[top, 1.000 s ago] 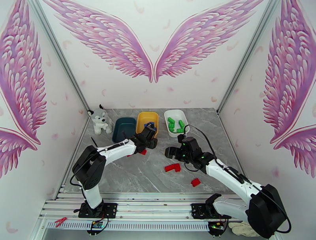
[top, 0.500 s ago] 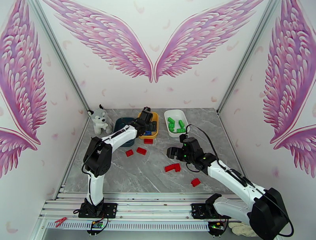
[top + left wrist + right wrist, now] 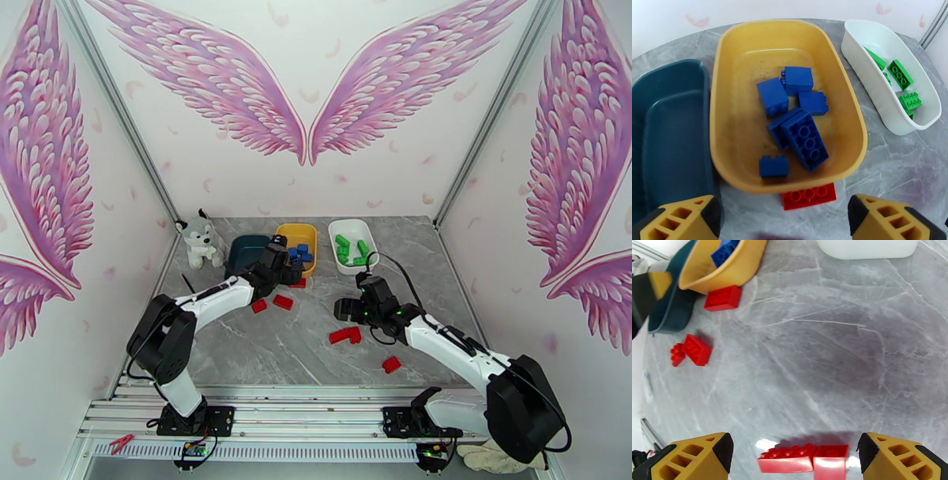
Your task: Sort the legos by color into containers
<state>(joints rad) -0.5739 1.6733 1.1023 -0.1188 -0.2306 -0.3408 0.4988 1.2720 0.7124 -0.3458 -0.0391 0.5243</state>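
The yellow tray (image 3: 726,51) holds several blue legos (image 3: 804,139). Beside it are the empty dark teal tray (image 3: 671,130) and the white tray (image 3: 884,106) with green legos (image 3: 900,74). My left gripper (image 3: 284,268) hovers open at the yellow tray's near rim, above a red brick (image 3: 809,195); its fingers (image 3: 683,219) hold nothing. My right gripper (image 3: 800,461) is open over a red L-shaped brick (image 3: 805,459), which lies between its fingertips. Three more red legos (image 3: 283,301) (image 3: 259,305) (image 3: 391,364) lie loose on the table.
A plush husky (image 3: 197,241) sits at the back left beside the teal tray (image 3: 246,254). The three trays line the far edge of the grey marble table (image 3: 316,355). Metal rails run along the near edge.
The left gripper carried a blue brick over the yellow tray, opened, and drew back to the tray's near rim. The right gripper shifted only slightly above the L-shaped brick.
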